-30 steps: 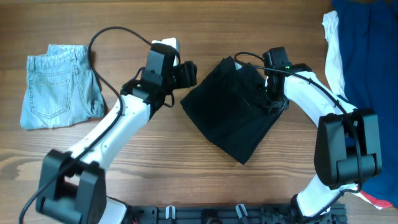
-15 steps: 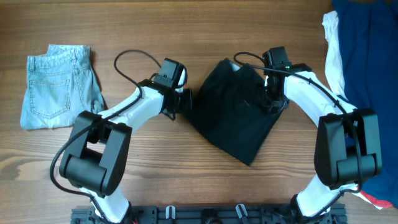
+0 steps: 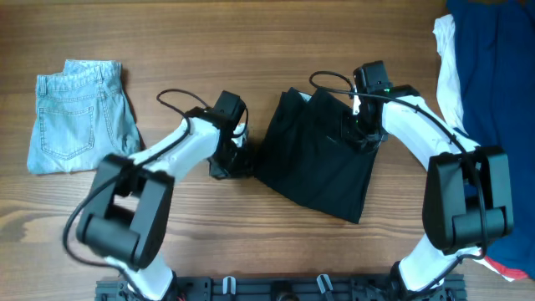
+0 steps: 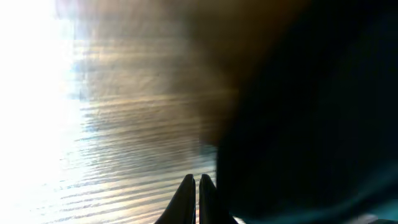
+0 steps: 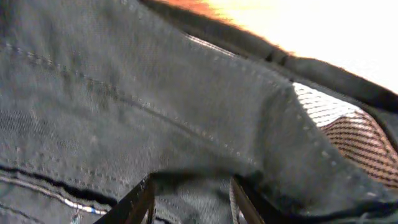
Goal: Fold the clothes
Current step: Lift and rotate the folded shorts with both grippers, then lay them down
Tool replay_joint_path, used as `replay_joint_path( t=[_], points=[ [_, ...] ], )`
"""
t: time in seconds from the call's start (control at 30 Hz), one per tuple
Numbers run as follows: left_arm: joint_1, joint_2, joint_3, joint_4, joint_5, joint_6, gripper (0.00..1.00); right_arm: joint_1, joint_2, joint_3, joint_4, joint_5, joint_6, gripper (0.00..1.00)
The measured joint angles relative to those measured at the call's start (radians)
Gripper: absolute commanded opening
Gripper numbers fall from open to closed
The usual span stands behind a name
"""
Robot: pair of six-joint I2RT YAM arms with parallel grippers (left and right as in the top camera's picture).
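Observation:
The black shorts [image 3: 318, 167] lie crumpled in the middle of the wooden table. My left gripper [image 3: 236, 163] sits low at their left edge. In the left wrist view its fingertips [image 4: 196, 183] are shut, nothing shows between them, and the black fabric [image 4: 311, 124] lies just to their right. My right gripper [image 3: 361, 134] rests on the upper right part of the shorts. In the right wrist view it [image 5: 193, 196] stands open with its fingers apart over a seamed fold of the shorts [image 5: 155, 93], and mesh lining [image 5: 348, 137] shows at the right.
Pale-blue denim shorts [image 3: 79, 117] lie folded at the far left. A dark blue piece [image 3: 493, 75] and a white piece [image 3: 447, 67] are heaped along the right edge. The left arm's black cable [image 3: 180, 96] loops above the table.
My left gripper has shut and come down toward the front along the shorts' left edge. The shorts' left side has shifted and the cloth lies squarer. My right gripper's jaws have widened slightly in place.

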Motion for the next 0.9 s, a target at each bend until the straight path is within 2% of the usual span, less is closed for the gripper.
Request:
replay_joint_path(
  t=[0.03, 0.07, 0.1, 0.13, 0.27, 0.4, 0.47, 0.6, 0.9],
  points=[
    [0.002, -0.026, -0.001, 0.025, -0.001, 0.000, 0.25, 0.000, -0.003, 0.000, -0.005, -0.001, -0.002, 0.41],
    [0.004, -0.051, -0.001, 0.048, -0.003, 0.003, 0.54, 0.000, -0.011, 0.000, -0.010, -0.003, -0.004, 0.42],
    [0.007, -0.085, -0.002, 0.086, -0.008, 0.005, 0.68, 0.000, -0.025, 0.000, -0.012, -0.005, -0.004, 0.43],
    [0.010, -0.111, -0.002, 0.117, -0.008, 0.003, 0.73, 0.000, -0.043, 0.000, -0.013, -0.007, -0.005, 0.44],
    [0.019, -0.206, 0.000, 0.303, -0.020, 0.004, 0.82, 0.001, -0.193, 0.000, -0.014, -0.012, -0.007, 0.50],
    [0.021, -0.212, 0.002, 0.461, -0.023, 0.003, 0.88, 0.002, -0.381, 0.003, -0.036, -0.018, -0.011, 0.75],
    [0.021, -0.190, 0.003, 0.518, -0.014, 0.003, 0.88, 0.002, -0.456, 0.008, -0.052, -0.026, -0.008, 0.78],
    [0.021, -0.106, 0.003, 0.616, 0.023, 0.003, 0.89, 0.002, -0.554, 0.010, -0.076, -0.063, -0.011, 0.79],
    [0.021, 0.103, 0.003, 0.700, 0.061, 0.003, 0.87, 0.002, -0.571, 0.010, -0.116, -0.128, -0.006, 0.78]
  ],
)
